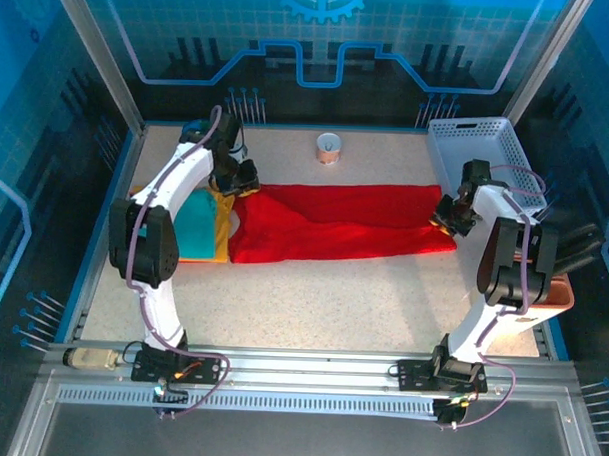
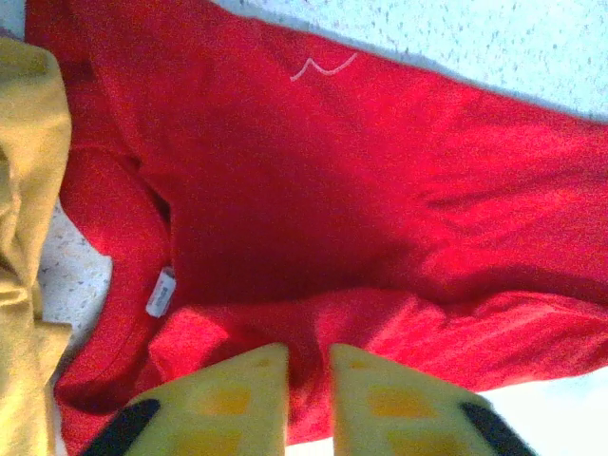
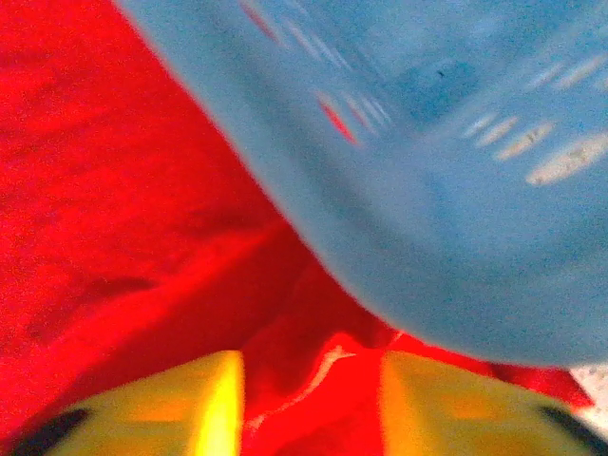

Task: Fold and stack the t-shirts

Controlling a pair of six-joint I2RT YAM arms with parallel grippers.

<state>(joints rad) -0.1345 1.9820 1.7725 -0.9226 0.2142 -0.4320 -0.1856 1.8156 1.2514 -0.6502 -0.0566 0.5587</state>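
Left arm (image 1: pixel 176 184) and right arm (image 1: pixel 503 260): white shell links, black joint housings, lavender cables (image 1: pixel 131 267) looped alongside; fingers (image 2: pixel 233 404) yellow, black patches at their outer near corners.

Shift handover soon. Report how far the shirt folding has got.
Done: the teal t-shirt lies folded on the yellow-orange t-shirt at the left. In hand: the red t-shirt is a long folded band, left gripper at its collar end, right gripper at the other, both with jaws apart. To do: fold it shorter and stack it on that pile.

Top cam overhead from behind; both wrist cams close above red shirt (image 1: pixel 345 221).
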